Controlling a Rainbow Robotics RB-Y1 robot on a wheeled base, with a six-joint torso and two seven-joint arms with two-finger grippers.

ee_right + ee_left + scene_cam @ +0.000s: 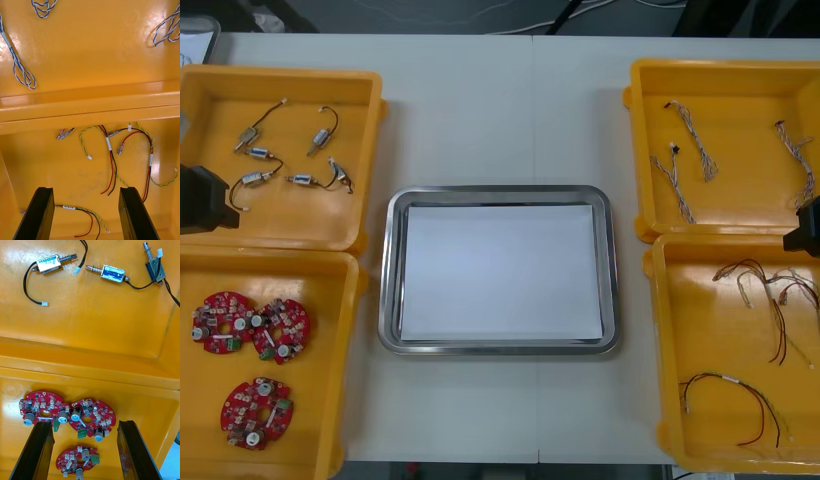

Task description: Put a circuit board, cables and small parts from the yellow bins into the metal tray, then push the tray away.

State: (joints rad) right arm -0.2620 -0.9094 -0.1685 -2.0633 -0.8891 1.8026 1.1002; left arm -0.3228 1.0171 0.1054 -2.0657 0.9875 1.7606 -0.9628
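At table centre, the metal tray point(498, 193) lies white inside, flanked by yellow bins point(280, 88), two per side. Three round red circuit boards point(220, 322) lie in the near left bin and small metal parts point(258, 153) in the far left bin. Blue and white cables point(15, 60) occupy the far right bin, red and yellow cables point(108, 143) the near right. Left gripper point(85, 424) hangs above the boards, fingers spread wide, clear of them. Right gripper point(86, 189) hangs above the red and yellow cables, likewise released, touching nothing.

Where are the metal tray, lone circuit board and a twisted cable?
metal tray point(391, 280): front view, left rim.
lone circuit board point(256, 412): front view, its centre.
twisted cable point(25, 78): right wrist view, looped end.
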